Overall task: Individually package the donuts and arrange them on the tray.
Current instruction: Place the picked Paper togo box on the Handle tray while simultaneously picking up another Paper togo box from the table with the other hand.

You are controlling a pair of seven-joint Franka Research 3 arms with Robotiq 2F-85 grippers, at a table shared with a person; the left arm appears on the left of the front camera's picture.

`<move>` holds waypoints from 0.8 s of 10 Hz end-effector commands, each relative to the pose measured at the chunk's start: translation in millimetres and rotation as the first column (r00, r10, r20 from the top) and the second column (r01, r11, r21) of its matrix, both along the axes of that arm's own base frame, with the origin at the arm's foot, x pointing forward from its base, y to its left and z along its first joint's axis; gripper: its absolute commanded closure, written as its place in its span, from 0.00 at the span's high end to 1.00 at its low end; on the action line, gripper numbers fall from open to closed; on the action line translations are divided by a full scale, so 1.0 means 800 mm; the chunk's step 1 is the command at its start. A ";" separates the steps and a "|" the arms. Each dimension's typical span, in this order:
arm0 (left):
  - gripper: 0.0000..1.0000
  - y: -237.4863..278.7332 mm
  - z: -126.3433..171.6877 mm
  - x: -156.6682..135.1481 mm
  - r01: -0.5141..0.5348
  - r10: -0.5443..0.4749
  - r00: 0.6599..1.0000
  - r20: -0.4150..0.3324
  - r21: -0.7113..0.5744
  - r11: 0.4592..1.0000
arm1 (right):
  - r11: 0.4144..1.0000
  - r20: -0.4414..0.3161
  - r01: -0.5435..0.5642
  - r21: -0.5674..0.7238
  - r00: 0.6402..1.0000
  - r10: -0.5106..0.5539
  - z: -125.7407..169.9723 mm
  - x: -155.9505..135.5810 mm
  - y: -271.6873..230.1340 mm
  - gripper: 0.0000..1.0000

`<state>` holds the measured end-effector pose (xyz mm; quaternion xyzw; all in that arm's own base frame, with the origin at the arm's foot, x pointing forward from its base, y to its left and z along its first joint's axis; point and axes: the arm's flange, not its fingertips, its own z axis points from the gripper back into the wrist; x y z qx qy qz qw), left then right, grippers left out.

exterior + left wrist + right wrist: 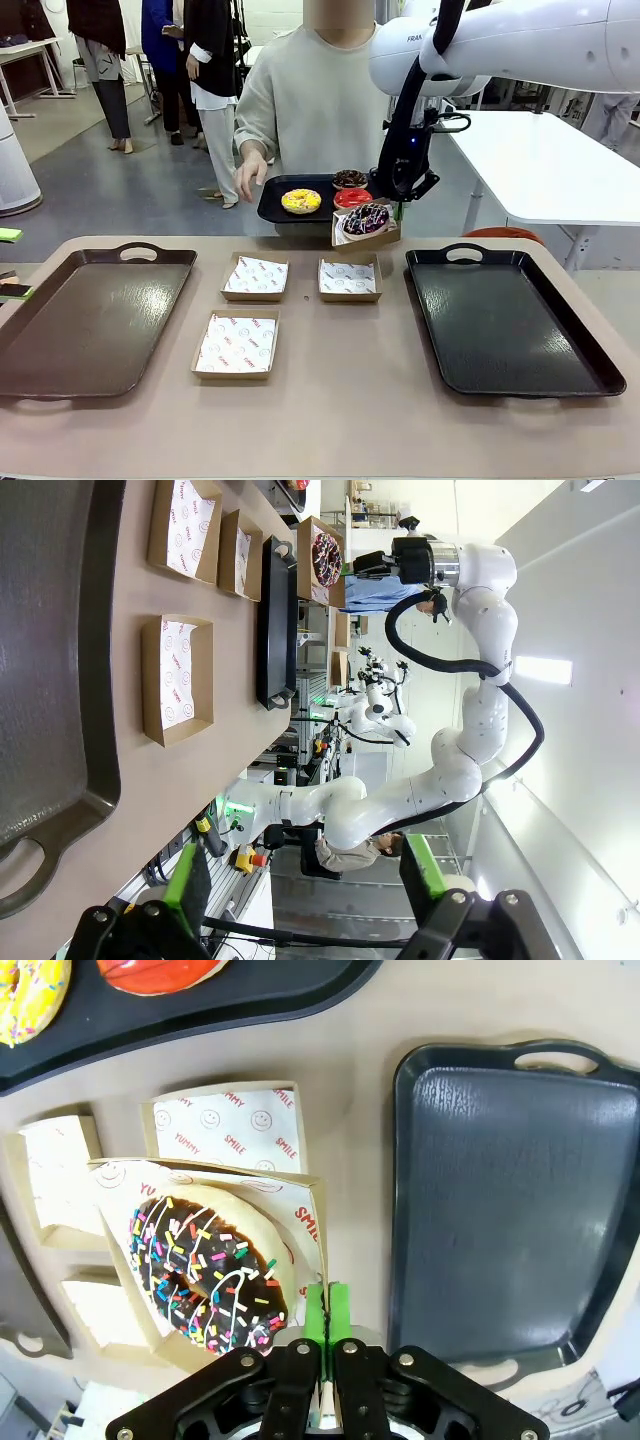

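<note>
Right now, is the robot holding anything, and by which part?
Its right hand pinches the side rim of a cardboard box with the sprinkled donut inside, lifted in the air. Its left hand is open and holds nothing.

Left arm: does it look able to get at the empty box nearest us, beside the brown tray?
Probably yes. The left fingers are open and empty, the near box lies on bare table beside the brown tray, and the right fingers are far off, shut on the sprinkled donut's box.
</note>
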<state>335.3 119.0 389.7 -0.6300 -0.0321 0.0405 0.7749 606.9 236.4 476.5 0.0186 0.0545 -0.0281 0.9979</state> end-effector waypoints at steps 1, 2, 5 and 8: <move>1.00 0.001 0.002 -0.001 -0.002 0.002 1.000 0.010 -0.014 1.000 | 1.000 -0.002 0.015 0.002 1.000 -0.015 0.000 -0.006 -0.003 0.00; 1.00 0.001 0.002 -0.001 -0.002 0.002 1.000 0.010 -0.014 1.000 | 1.000 -0.002 0.015 0.002 1.000 -0.015 0.000 -0.006 -0.003 0.00; 1.00 0.001 0.002 -0.001 -0.002 0.002 1.000 0.010 -0.014 1.000 | 1.000 -0.002 0.015 0.002 1.000 -0.015 0.000 -0.006 -0.003 0.00; 1.00 -0.036 0.036 0.011 0.034 -0.031 0.999 -0.018 0.152 0.988 | 0.998 0.005 -0.065 -0.025 0.998 0.065 0.008 -0.015 -0.024 0.01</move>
